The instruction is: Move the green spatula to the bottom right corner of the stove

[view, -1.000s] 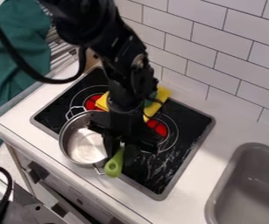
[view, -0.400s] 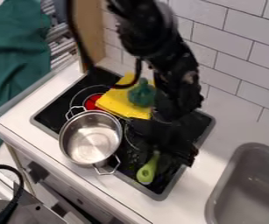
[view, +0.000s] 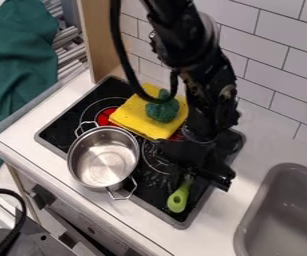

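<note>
Pointing toward the bottom right corner of the stove (view: 154,192), the green spatula (view: 178,198) was, we judged, clamped by the gripper (view: 186,175). We considered the transfer nearly complete, with final placement and release remaining. We saw manoeuvring room between the pot (view: 102,160) and the grey rim (view: 198,208), beyond which lay counter (view: 226,215) and sink (view: 286,212).

Arm (view: 199,60): all black, chunky, glossy in patches
Cable (view: 116,30): black, thick, curving in a loop
Joint (view: 228,92): rounded, small pale marks
Tool (view: 197,174): black, angular
</note>
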Available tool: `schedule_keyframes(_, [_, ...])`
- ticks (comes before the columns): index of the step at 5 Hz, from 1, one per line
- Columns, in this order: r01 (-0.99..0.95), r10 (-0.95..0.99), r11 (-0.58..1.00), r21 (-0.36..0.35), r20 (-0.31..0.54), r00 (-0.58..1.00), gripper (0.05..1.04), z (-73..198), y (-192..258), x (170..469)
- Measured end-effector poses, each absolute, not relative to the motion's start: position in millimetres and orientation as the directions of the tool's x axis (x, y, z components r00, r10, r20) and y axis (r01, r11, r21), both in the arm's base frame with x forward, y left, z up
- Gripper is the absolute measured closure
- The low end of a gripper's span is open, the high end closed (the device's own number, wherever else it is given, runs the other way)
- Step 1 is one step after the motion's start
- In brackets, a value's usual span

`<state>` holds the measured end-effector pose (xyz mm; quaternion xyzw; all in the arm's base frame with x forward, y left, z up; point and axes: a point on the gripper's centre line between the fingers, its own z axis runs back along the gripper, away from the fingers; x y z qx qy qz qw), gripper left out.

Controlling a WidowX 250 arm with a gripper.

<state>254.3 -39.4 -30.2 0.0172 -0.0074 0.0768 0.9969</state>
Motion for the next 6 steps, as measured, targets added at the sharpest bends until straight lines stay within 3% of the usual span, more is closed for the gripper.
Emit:
schedule_keyframes(1, [-0.199,0.199,0.98,0.018,0.008,0.98,0.739,-35.8,-31.1,261.5])
schedule_keyframes(3, [-0.224,0.223,0.975,0.0,-0.016,0.975,0.144,-36.5,-34.2,267.0])
schedule_keyframes(4, [-0.206,0.205,0.978,0.023,0.015,0.979,0.07,-19.1,-29.3,265.5])
schedule_keyframes(5, [-0.202,0.199,0.979,0.008,0.125,0.972,0.075,17.0,-26.2,261.0])
schedule_keyframes(6, [-0.123,0.124,0.992,-0.018,0.162,0.979,0.075,21.7,-26.4,257.7])
